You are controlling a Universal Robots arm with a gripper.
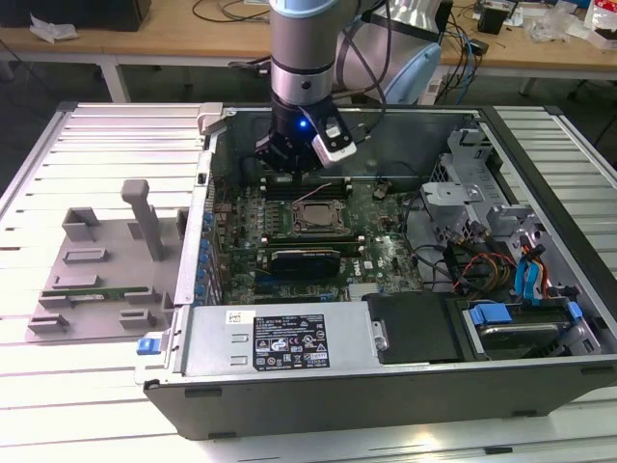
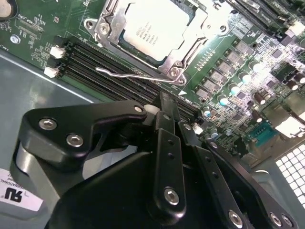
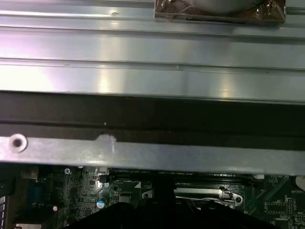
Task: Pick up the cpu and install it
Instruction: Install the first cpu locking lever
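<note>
The cpu lies flat in the motherboard socket, its silvery lid facing up inside the metal retention frame. In the exterior view the cpu sits at the middle of the board in the open computer case. A thin wire lever lies along the socket's side, next to the memory slots. My gripper hangs just behind the socket over those slots, its black fingers pressed together with nothing between them. From the exterior view the gripper stands near the case's rear wall.
Empty black memory slots run beside the socket. The case's metal wall is close behind the gripper. A grey fixture plate lies at the exterior view's left. The power supply, drive cage and cables crowd the front and right.
</note>
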